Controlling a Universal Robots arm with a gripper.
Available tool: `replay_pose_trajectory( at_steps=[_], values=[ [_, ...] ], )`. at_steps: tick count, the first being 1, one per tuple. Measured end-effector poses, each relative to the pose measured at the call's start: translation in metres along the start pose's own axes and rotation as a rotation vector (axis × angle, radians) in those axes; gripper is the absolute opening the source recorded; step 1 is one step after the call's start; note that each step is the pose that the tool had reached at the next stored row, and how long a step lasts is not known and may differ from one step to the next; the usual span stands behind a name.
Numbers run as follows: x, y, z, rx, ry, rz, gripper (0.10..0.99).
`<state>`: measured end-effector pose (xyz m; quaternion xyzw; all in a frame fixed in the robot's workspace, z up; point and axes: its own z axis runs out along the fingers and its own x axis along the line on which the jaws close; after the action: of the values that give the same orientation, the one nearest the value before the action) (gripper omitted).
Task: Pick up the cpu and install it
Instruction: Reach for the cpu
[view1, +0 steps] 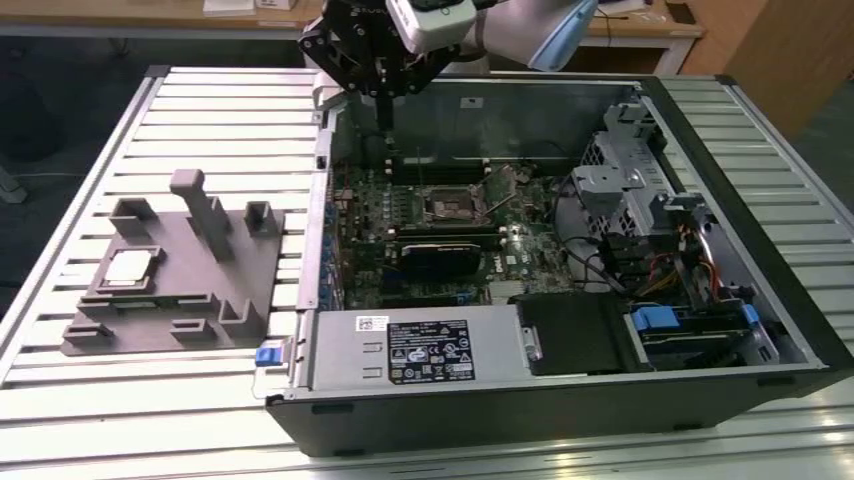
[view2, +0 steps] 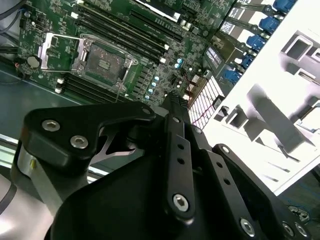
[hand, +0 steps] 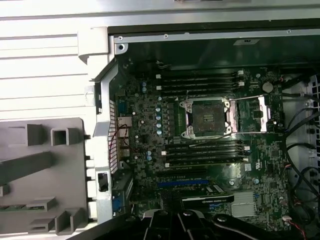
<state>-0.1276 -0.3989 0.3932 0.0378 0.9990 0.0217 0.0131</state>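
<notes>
Lying flat in a shallow square recess of the grey plastic fixture (view1: 200, 300), the cpu (view1: 130, 268) shows its silvery face upward, on the side of the fixture toward the exterior view's left. Nothing touches it. The fixture rests on the slatted metal surface (view1: 200, 120), just beside the open computer case (view1: 561, 415), which lies on its side at the exterior view's right of it. In the first wrist view the fixture (hand: 40, 170) sits next to the case's perforated wall, and in the second wrist view it appears as a pale, brightly lit block (view2: 280, 115).

Inside the case, the green motherboard (view1: 360, 240) carries the cpu socket (view1: 445, 208), framed by memory slots on two sides. In both wrist views the socket (hand: 206, 117) (view2: 102, 62) has its dark middle bare, with the metal bracket (hand: 257, 114) (view2: 57, 47) swung off to one side. A power supply with a white label (view1: 414, 345) fills the near edge of the case, and a drive cage (view1: 641, 190) stands at the exterior view's right.

The gripper (view1: 384, 125) hangs over the far part of the case, above the motherboard and well apart from the cpu. Its dark fingers are drawn together into one thin tip, holding nothing; the second wrist view shows that tip (view2: 173, 97) above the board.
</notes>
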Motion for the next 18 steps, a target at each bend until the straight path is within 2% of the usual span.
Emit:
replay_pose_trajectory(
  at_steps=[15, 18],
  values=[
    [0.0165, -0.0013, 0.0008, 0.0, 0.0019, 0.0, 0.106],
    [0.0218, -0.0017, 0.001, 0.0, 0.0025, 0.0, 0.106]
  ],
)
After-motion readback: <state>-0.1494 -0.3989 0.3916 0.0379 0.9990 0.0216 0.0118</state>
